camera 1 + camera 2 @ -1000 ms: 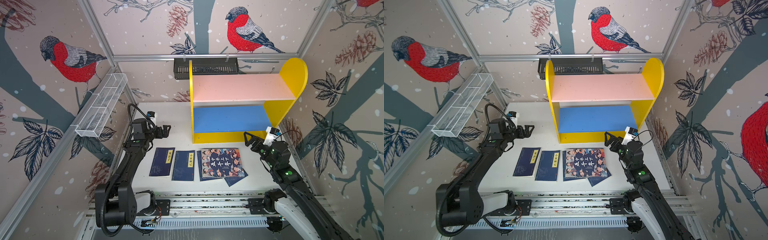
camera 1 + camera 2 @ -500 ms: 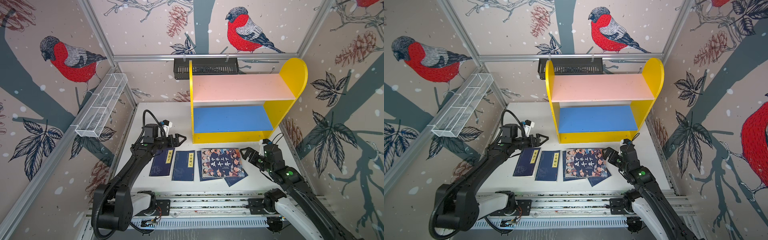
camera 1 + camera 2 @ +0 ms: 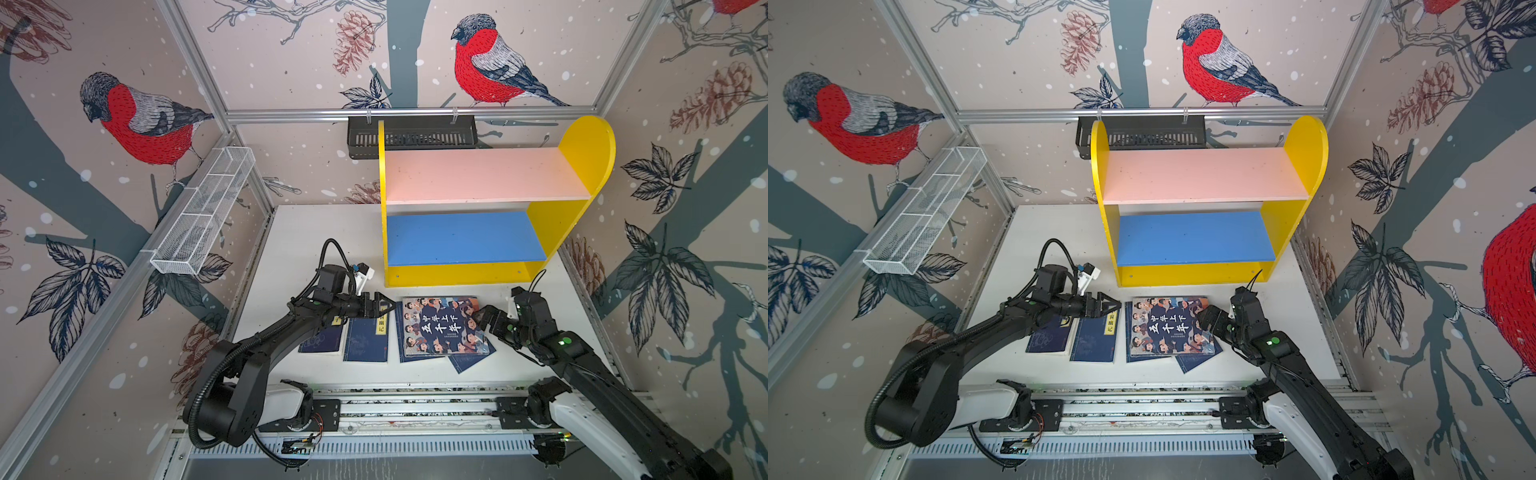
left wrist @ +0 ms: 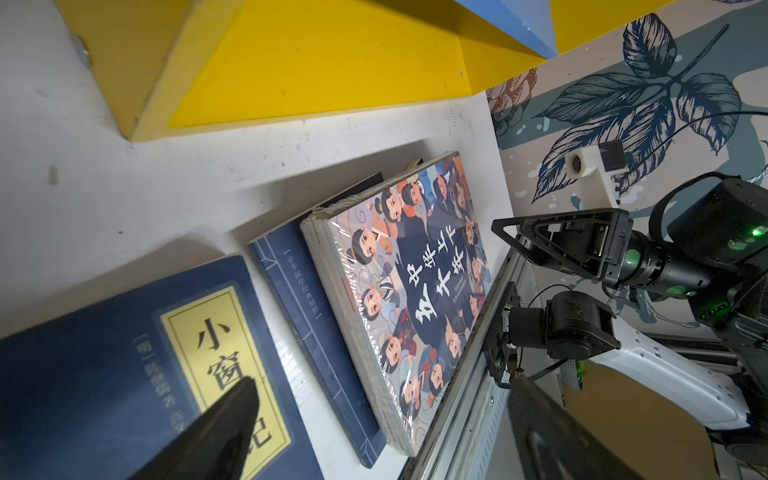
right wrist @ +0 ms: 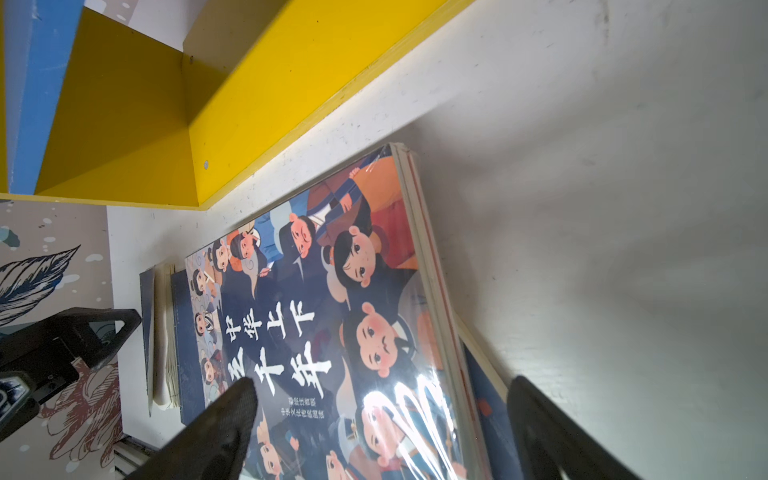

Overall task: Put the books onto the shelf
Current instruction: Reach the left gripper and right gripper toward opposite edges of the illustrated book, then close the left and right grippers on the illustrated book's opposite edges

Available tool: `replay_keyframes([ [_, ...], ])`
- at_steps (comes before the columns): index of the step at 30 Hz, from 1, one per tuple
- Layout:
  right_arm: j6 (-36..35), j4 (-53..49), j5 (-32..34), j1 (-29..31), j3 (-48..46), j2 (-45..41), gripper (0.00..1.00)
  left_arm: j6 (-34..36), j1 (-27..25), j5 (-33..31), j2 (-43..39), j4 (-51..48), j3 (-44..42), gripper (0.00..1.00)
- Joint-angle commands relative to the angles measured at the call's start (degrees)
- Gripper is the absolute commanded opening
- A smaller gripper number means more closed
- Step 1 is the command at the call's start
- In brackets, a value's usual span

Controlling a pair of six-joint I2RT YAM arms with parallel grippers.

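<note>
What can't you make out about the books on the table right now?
- Leftmost navy book: in both top views the left gripper and its arm cover most of its title.
- Navy books under the cartoon book: only an edge and a corner show; titles hidden.
- Right gripper: whether it touches the cartoon book, no view settles.

The shelf (image 3: 457, 275) is standing open at the front, its pink board (image 3: 478, 174) and blue board (image 3: 457, 239) lying bare between yellow side panels (image 3: 586, 145). The books (image 3: 442, 326) are crowding the table (image 3: 316, 232) just before it, leaving a narrow strip.

black rack (image 3: 428, 133), perhaps slotted, white mesh basket (image 3: 203, 220)
</note>
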Motion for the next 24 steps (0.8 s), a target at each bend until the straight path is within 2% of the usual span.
replay_keyframes([
  [1,0.07,3.17,-3.05,0.20,-1.03,0.80,0.91,-2.02,-1.18,1.94,1.69,4.86,-0.01,0.93],
  [12,-0.32,4.47,-4.25,0.32,-2.47,1.29,0.82,-5.41,-5.36,1.45,4.22,7.56,-1.67,0.93],
  [24,-0.06,4.71,-4.86,0.41,-3.92,1.42,0.81,-6.63,-7.85,2.02,7.49,8.94,-2.37,0.94],
])
